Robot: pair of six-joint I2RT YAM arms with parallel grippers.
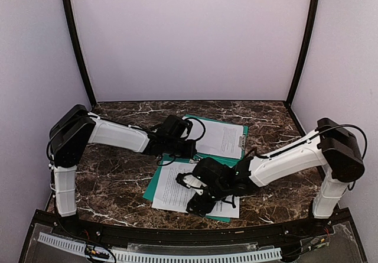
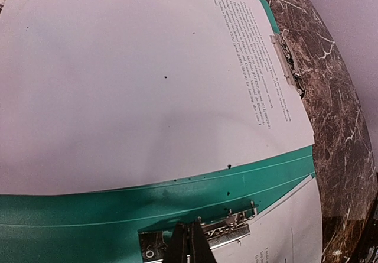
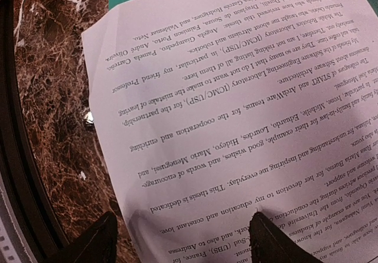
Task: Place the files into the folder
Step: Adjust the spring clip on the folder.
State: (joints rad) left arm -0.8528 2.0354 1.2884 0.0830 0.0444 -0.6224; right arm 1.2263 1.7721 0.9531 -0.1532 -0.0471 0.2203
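The teal-green folder (image 1: 155, 183) lies open on the table. One white printed sheet (image 1: 221, 139) lies on its far half and a second (image 1: 168, 193) on its near half, hanging over the near edge. My left gripper (image 1: 188, 151) is shut, its tips at the metal clip (image 2: 236, 227) by the folder's spine (image 2: 88, 213). The far sheet (image 2: 130, 80) fills the left wrist view, and the near sheet (image 2: 286, 233) shows at lower right. My right gripper (image 1: 190, 193) is open just above the near sheet (image 3: 236, 97), one finger (image 3: 97, 242) over bare table, the other (image 3: 271, 242) over the paper.
The dark marble table (image 1: 118, 174) has a black raised rim along its near edge (image 3: 12, 156). A second metal clip (image 2: 286, 62) sits at the far sheet's edge. A small shiny speck (image 3: 88, 118) lies on the marble beside the near sheet. Pale walls enclose three sides.
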